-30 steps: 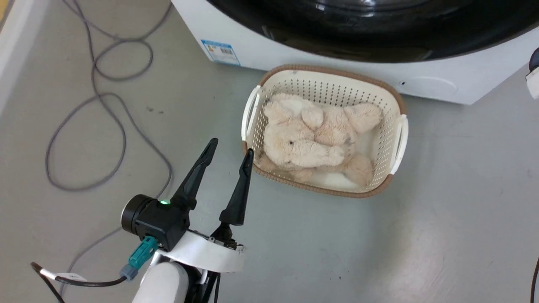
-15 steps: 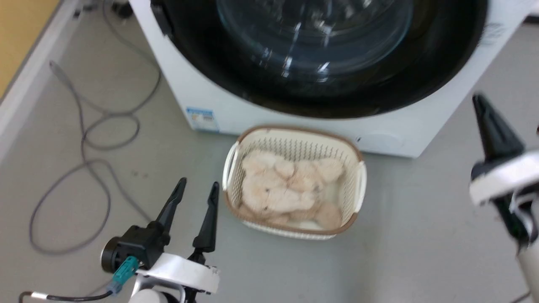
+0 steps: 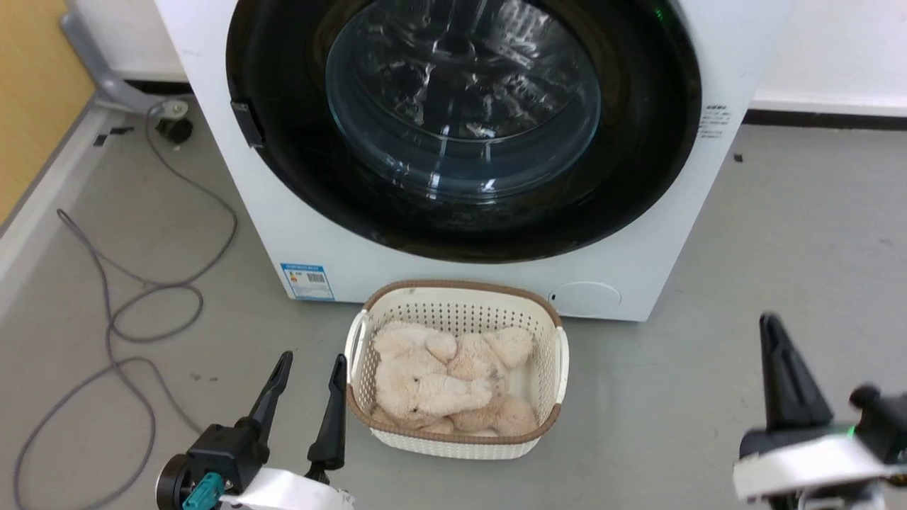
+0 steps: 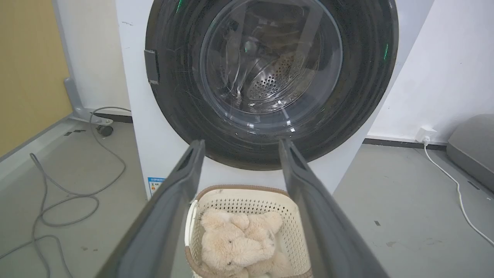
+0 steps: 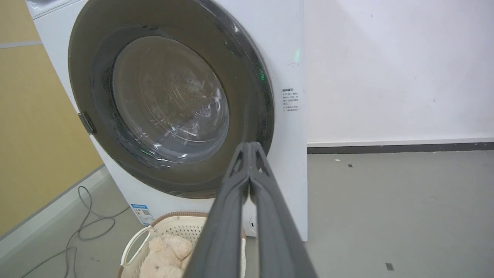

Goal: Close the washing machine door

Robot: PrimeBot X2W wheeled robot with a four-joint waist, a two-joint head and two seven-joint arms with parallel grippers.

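The washing machine (image 3: pixel 305 241) is a white box standing straight ahead in the head view. Its door (image 3: pixel 460 106), with a wide black rim and a clear glass bowl, lies flat against the front, and I see no gap at its edge. Steel drum holes show through the glass of the door (image 4: pixel 270 61) in the left wrist view. My left gripper (image 3: pixel 313 358) is open and empty at the lower left, well short of the machine. At the lower right my right gripper (image 3: pixel 769 322) is shut on nothing, its fingertips (image 5: pixel 249 143) pressed together before the door (image 5: pixel 170 100).
A cream basket (image 3: pixel 457 304) holding a beige plush toy (image 3: pixel 439 382) sits on the grey floor just before the machine, between my grippers. A grey cable (image 3: pixel 120 319) loops over the floor at the left beside a yellow wall (image 3: pixel 35 85). Open floor lies right of the machine.
The head camera has tilted upward, so most of the door now shows and the basket sits lower in the picture. My right gripper has come into view at the lower right. The left gripper stays open.
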